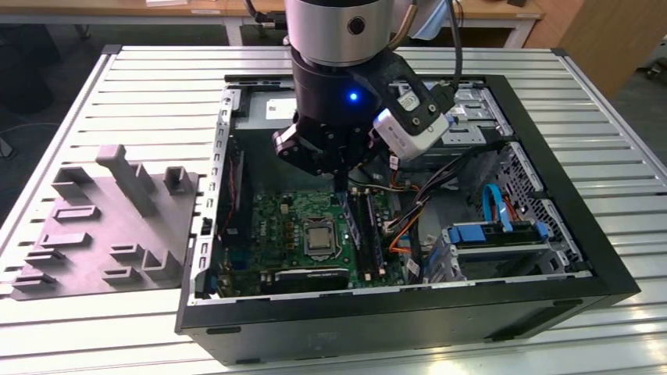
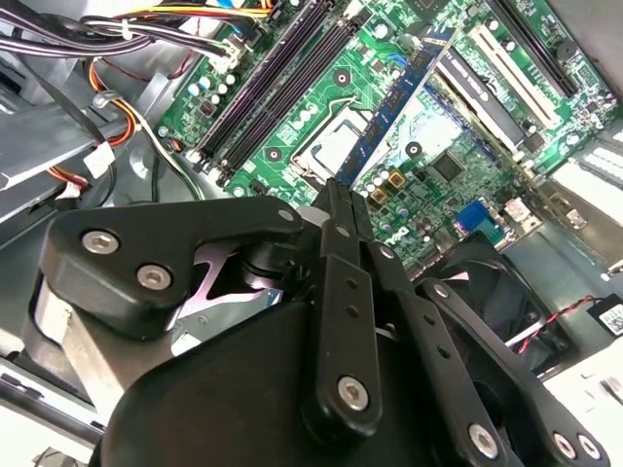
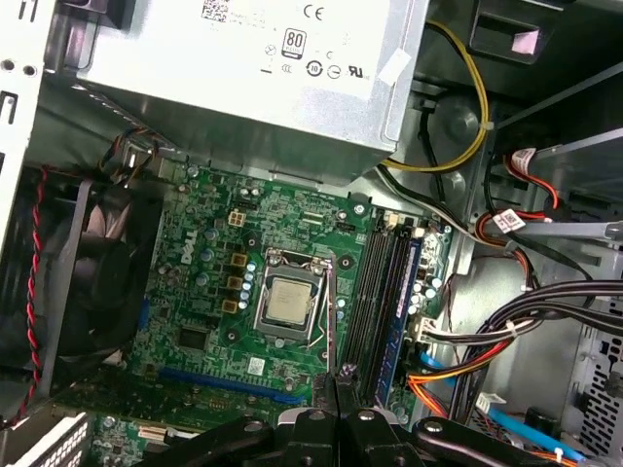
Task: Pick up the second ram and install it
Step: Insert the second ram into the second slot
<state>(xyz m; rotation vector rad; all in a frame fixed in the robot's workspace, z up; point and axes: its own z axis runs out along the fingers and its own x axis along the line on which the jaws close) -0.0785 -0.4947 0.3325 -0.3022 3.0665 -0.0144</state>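
Pinching the second ram (image 2: 397, 105), the gripper (image 2: 339, 187) covers one end of it.

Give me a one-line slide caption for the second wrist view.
Gripper holds the second ram over the motherboard, not yet seated in the black memory slots.

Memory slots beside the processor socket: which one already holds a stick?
The slot farthest from the processor socket: a bluish stick stands in it, while the slots nearer the socket are bare black rails.
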